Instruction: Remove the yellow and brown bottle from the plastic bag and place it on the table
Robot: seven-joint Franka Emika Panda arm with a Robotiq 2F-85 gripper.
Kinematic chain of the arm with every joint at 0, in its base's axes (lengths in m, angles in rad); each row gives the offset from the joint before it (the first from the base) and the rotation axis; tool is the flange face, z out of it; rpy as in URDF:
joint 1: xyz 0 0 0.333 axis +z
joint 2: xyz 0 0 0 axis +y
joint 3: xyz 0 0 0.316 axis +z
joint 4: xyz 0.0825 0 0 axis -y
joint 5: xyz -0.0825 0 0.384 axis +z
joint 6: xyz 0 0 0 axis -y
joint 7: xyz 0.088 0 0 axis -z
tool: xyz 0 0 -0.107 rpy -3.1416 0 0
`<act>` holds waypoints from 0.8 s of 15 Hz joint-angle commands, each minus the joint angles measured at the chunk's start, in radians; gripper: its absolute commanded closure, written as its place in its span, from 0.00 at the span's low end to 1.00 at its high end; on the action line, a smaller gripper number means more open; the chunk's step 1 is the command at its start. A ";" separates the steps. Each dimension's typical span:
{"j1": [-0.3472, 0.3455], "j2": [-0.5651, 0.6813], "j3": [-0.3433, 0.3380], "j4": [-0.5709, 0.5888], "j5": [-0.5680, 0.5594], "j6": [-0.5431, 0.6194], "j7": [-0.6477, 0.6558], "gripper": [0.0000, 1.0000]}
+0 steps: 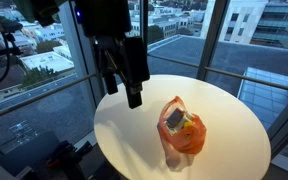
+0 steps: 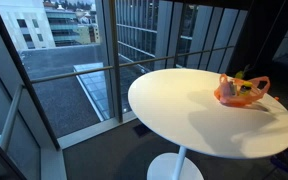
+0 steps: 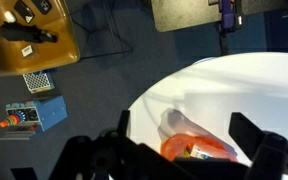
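While the gripper [image 1: 122,93] hangs spread and empty above the white table [image 1: 124,135], the yellow and brown bottle [image 1: 186,127] sits inside the orange plastic bag [image 1: 194,142] nearby; the bag looks thin and yielding, the bottle light and rigid; pinching its exposed top seems safest.

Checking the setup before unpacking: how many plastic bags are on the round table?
1. The orange plastic bag sits on the white table, beside the hovering gripper; anything behind it may be hidden.
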State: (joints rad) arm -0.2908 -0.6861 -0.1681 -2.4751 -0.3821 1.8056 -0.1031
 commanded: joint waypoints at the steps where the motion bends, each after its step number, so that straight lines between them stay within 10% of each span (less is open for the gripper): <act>1: 0.020 -0.002 -0.015 0.003 -0.009 -0.007 0.009 0.00; 12: 0.031 0.077 -0.005 0.035 0.010 0.027 0.087 0.00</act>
State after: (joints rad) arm -0.2747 -0.6629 -0.1691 -2.4748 -0.3821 1.8185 -0.0621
